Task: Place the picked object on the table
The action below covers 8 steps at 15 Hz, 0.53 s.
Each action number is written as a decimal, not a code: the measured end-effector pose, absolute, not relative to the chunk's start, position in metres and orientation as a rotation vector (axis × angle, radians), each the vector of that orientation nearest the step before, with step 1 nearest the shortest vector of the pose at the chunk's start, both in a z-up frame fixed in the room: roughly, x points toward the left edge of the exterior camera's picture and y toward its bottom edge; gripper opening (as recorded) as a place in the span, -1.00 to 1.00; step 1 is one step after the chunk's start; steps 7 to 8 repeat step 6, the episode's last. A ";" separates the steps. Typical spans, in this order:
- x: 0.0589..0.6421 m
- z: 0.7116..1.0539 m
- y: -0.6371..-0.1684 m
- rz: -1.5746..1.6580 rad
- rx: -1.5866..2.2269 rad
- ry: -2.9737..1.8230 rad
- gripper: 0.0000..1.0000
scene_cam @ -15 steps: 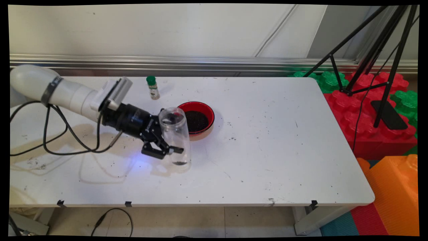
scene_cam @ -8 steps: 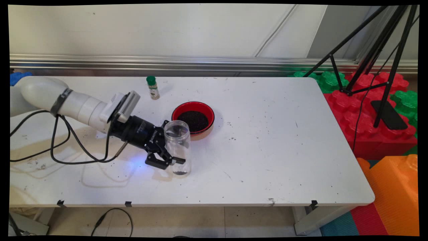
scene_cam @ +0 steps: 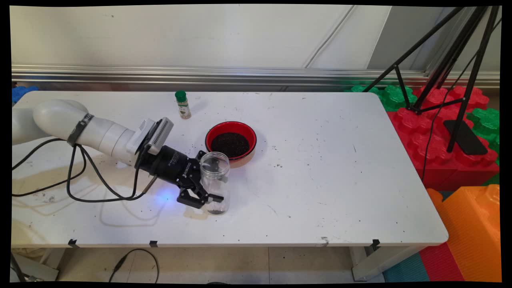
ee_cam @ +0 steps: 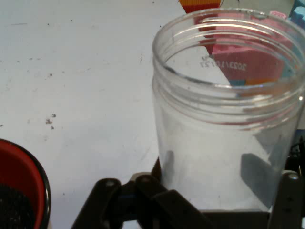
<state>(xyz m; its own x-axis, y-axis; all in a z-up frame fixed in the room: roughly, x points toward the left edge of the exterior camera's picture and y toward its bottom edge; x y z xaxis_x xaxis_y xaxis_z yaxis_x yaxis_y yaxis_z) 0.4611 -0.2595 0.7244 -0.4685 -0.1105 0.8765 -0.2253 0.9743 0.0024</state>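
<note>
My gripper (scene_cam: pixel 212 179) is shut on a clear plastic jar (scene_cam: pixel 215 182) with no lid, one finger on each side of its lower body. The jar is upright, its base at or just above the white table (scene_cam: pixel 320 180), with a few dark grains at its bottom. In the hand view the jar (ee_cam: pixel 228 129) fills the right half, and the gripper (ee_cam: pixel 226 191) clasps it low down. A red bowl (scene_cam: pixel 231 140) of dark granules stands just behind the jar, seen at the lower left as the bowl (ee_cam: pixel 19 191) in the hand view.
A small green-capped spice bottle (scene_cam: pixel 183 105) stands near the table's far edge. Black cables (scene_cam: pixel 80 176) hang from the arm onto the table's left part. Off the right end are a black tripod (scene_cam: pixel 452 72) and red, green and orange foam blocks (scene_cam: pixel 440 136).
The arm has come down and toward the near side with the jar. The jar has gone from tilted to upright and now sits lower, in front of the red bowl.
</note>
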 end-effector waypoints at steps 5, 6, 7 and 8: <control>0.461 0.720 -0.260 0.138 0.243 -2.068 1.00; 0.461 0.720 -0.260 0.138 0.244 -2.068 1.00; 0.461 0.720 -0.260 0.138 0.244 -2.068 1.00; 0.461 0.720 -0.260 0.138 0.244 -2.068 1.00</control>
